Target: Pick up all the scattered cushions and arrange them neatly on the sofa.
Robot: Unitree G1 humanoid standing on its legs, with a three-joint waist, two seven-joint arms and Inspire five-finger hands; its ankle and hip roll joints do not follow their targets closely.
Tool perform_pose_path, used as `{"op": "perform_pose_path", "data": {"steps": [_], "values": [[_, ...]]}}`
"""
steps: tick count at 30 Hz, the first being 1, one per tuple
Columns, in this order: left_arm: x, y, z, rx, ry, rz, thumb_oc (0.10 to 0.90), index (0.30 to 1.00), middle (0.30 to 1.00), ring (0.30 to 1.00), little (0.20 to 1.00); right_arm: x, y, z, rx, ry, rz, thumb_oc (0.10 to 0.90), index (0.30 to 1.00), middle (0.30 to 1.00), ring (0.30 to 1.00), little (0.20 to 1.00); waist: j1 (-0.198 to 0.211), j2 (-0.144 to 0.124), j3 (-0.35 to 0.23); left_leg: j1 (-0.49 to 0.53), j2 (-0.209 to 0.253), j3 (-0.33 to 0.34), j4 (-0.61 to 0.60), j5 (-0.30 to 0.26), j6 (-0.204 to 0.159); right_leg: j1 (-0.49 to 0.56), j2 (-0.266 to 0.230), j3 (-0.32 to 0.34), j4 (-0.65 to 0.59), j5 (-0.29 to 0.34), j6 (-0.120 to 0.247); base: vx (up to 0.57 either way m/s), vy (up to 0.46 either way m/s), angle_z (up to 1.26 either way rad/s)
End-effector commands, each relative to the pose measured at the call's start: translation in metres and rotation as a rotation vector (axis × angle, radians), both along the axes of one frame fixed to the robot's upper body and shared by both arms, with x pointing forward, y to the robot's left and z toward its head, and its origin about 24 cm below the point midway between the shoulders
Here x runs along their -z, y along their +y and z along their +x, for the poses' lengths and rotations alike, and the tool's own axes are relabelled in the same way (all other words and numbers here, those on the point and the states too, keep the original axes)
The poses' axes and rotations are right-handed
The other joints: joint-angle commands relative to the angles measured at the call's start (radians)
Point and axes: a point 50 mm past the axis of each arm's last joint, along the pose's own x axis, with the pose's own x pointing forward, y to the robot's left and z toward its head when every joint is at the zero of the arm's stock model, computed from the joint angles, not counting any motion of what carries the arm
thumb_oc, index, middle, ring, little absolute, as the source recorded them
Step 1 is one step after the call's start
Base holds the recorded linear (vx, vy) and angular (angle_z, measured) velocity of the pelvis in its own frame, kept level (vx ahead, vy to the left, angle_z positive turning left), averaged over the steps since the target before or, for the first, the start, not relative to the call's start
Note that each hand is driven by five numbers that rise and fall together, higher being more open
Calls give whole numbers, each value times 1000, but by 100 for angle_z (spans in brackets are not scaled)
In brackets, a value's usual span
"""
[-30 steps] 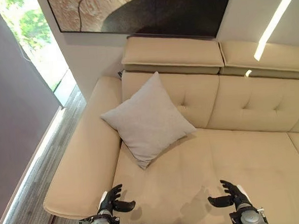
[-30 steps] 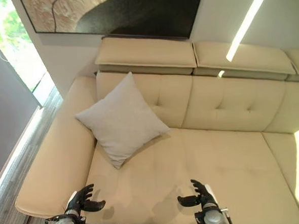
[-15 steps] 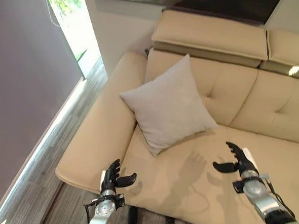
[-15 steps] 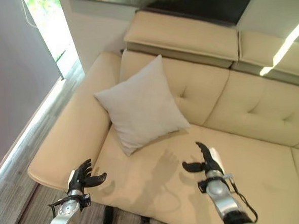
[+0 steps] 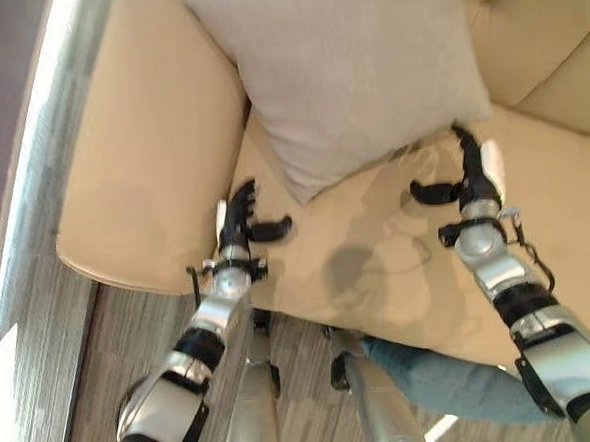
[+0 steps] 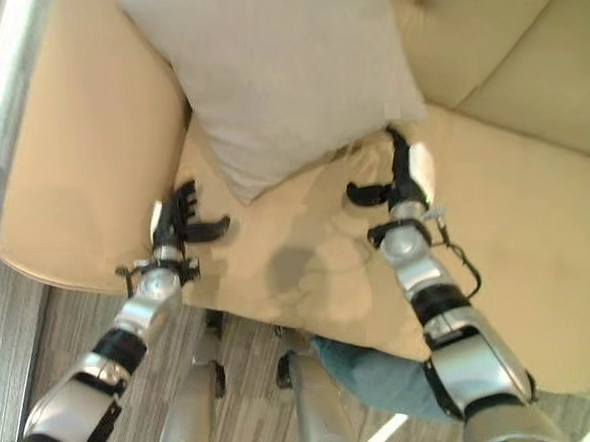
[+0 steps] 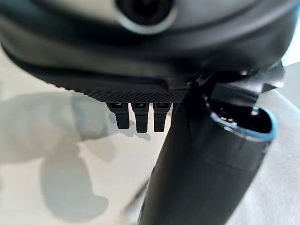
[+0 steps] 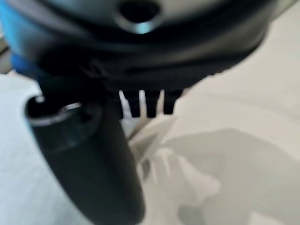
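Both hands, left hand (image 5: 243, 216) and right hand (image 5: 470, 175), are hovering open and empty either side of the grey cushion (image 5: 341, 73) leaning on the sofa (image 5: 136, 161), while a careless squeeze risks toppling it.

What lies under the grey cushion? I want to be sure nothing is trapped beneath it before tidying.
The square grey fabric cushion rests on the beige leather sofa, over seat and armrest. Bare seat shows at its lower corner; whatever lies beneath its middle is covered.
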Motion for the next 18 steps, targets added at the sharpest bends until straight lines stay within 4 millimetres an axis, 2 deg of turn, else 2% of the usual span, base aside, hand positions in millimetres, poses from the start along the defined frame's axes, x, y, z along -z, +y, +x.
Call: {"op": "perform_pose_path", "data": {"steps": [1, 4, 5, 9, 14, 18], "values": [[-46, 3, 7, -39, -209, -37, 800, 900, 900, 900, 900, -61, -6, -2, 40, -255, -31, 800, 900, 900, 900, 900, -13, -79, -54, 3, -76, 51, 123, -158, 47, 16, -43, 78, 24, -89, 92, 0, 0, 0], [-65, -4, 9, -30, -264, -32, 800, 900, 900, 900, 900, -93, -10, -8, 71, -359, -66, 800, 900, 900, 900, 900, -25, -76, -52, -11, -80, 50, 105, -155, 48, -13, -44, 86, 30, -93, 94, 24, 15, 3], [-67, -5, 9, -26, -274, -39, 800, 900, 900, 900, 900, -96, -13, -10, 72, -373, -56, 800, 900, 900, 900, 900, -30, -75, -50, -8, -82, 52, 99, -154, 48, -15, -42, 87, 30, -92, 95, 46, 23, 6], [-65, -6, 6, -9, -274, -36, 800, 900, 900, 900, 900, -87, -16, -17, 34, -359, -47, 800, 900, 900, 900, 900, -45, -83, -41, 19, -86, 52, 75, -152, 50, 1, -36, 95, 20, -88, 97, 29, 11, 4], [-60, 2, 4, -25, -257, -51, 800, 900, 900, 900, 900, -58, -29, -26, 49, -289, -40, 800, 900, 900, 900, 900, -61, -96, -36, 35, -88, 62, 67, -156, 53, 13, -35, 104, 9, -75, 102, 12, 12, -2], [-63, 4, 5, -22, -263, -55, 800, 900, 900, 900, 900, -57, -40, -35, 67, -324, -8, 800, 900, 900, 900, 900, -75, -101, -34, 45, -89, 65, 63, -162, 54, 24, -36, 108, -7, -65, 107, 1, 13, -3]]}}
